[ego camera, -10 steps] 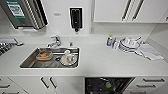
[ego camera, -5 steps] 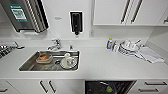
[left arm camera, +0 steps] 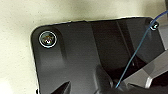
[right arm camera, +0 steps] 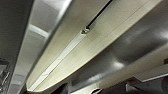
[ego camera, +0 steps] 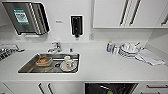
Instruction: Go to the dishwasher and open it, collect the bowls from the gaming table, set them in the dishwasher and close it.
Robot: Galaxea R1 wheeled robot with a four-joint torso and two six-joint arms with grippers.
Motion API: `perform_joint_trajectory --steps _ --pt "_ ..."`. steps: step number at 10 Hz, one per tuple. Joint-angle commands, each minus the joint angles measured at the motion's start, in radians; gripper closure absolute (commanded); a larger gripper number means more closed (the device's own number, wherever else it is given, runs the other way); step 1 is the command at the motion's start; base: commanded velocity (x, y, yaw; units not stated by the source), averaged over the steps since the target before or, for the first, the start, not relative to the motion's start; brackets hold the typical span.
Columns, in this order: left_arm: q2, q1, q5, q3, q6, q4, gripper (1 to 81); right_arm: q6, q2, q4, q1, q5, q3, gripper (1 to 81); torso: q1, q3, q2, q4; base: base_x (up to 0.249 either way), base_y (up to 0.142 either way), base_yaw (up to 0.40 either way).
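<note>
Since the dishwasher [ego camera: 110, 88] stands open under the counter [ego camera: 100, 67], its dark inside is exposed, probably to take bowls. Whether either gripper is open or holding anything, I cannot tell.

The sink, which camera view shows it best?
The head view. It shows the whole steel sink set into the white counter, with the tap behind it and dishes inside. The left wrist view shows the robot's own dark plate; the right wrist view shows long pale and grey surfaces, no sink.
</note>
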State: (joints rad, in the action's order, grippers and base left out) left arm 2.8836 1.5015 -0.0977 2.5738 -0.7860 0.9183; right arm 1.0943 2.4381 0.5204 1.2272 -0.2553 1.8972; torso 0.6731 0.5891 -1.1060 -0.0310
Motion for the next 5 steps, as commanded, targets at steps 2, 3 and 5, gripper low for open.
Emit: perform_joint_trajectory --steps 2,3,5 --pt "-0.026 -0.022 0.047 -0.001 0.0 -0.003 1.0 0.006 0.011 -0.013 -0.148 0.005 -0.015 1.0 0.02 0.0 -0.032 0.0 0.0 0.0 0.0" --pt "-0.03 -0.019 0.047 0.002 -0.001 -0.003 1.0 0.006 0.023 -0.022 -0.171 0.005 -0.014 1.0 0.03 0.0 -0.047 0.0 0.0 0.0 0.0" --pt "-0.036 -0.016 0.049 0.002 -0.001 -0.003 1.0 0.007 0.029 -0.03 -0.228 0.005 -0.024 1.0 0.037 0.0 -0.057 0.0 0.0 0.0 0.0"
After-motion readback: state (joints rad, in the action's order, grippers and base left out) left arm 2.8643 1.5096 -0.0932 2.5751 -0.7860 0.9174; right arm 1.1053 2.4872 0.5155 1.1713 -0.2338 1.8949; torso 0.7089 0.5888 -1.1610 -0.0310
